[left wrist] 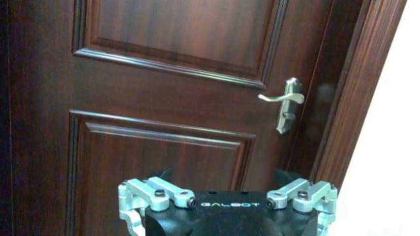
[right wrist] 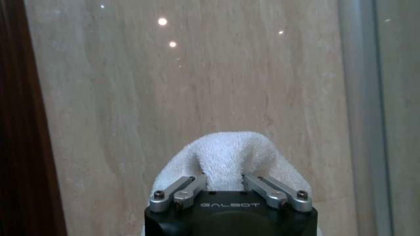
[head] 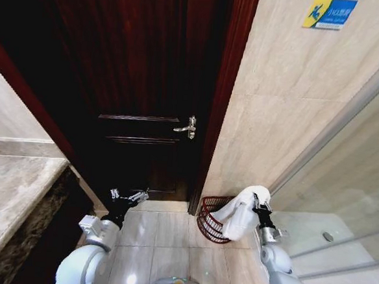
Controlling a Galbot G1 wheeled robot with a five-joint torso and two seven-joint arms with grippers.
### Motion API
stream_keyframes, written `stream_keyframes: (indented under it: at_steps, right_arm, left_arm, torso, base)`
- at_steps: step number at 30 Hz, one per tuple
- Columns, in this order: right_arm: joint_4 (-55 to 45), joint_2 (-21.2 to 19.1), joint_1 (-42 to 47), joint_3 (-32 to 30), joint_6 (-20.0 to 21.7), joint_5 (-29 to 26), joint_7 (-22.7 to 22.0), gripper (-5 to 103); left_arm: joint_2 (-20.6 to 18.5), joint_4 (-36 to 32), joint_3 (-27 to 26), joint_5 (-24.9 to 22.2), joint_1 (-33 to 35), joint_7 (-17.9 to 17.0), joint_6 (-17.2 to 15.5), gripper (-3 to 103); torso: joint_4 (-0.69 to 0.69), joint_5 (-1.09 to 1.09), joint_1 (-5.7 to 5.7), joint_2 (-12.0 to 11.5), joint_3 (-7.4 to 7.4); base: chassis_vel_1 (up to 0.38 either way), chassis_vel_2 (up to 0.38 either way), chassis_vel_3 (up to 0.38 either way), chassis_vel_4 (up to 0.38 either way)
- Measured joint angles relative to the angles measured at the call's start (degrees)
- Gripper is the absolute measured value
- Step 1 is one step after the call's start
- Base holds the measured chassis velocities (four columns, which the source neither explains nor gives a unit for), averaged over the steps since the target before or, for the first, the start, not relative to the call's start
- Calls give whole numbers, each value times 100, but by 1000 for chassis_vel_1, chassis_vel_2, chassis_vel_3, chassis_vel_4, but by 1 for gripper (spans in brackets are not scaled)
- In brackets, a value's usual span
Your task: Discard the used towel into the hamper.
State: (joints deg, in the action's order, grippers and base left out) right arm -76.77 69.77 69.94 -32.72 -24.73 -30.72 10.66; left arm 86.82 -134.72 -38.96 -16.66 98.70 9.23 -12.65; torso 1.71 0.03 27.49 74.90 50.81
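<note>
Towel, white and bunched, hangs from the right gripper, whose fingers pinch a fold of it. In the right wrist view the cloth bulges up in a rounded hump between the two silver linkages of the gripper, fingers drawn in against it. Behind it, a beige tiled wall and a pale vertical frame strip.

Hamper: reddish-brown wire basket standing on the tiled floor, in the corner where the dark door frame meets the beige wall. The towel's lower end overlaps the hamper's right side in the head view; cannot tell whether it touches the rim or hangs above it.

Left gripper held low in front of the dark wooden door, well apart from the hamper. In the left wrist view its linkages sit wide to either side, fingers spread, holding nothing. Door panels and a silver lever handle lie ahead of it.

Stone counter runs along the robot's left. Glass shower partition on the right.
</note>
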Motion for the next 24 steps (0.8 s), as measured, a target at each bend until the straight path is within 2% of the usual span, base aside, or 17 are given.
stream_keyframes:
  at_steps: [6,15,24]
  right_arm:
    - [231,-68,-667,154,197,-48,-54,11]
    - [459,-57,-1281,230,210,-1,-132,11]
    - [1198,91,-1288,305,-191,0,174,11]
  left_arm:
    - [-1,0,0,0,1,0,0,100]
    - [0,0,0,0,0,0,0,100]
    - [0,0,0,0,0,0,0,100]
  torso:
    - [-1,-1,-1,0,0]
    - [-1,-4,-1,0,0]
    - [-1,-1,-1,0,0]
  base:
    - [0,0,0,0]
    - [0,0,0,0]
    - [0,0,0,0]
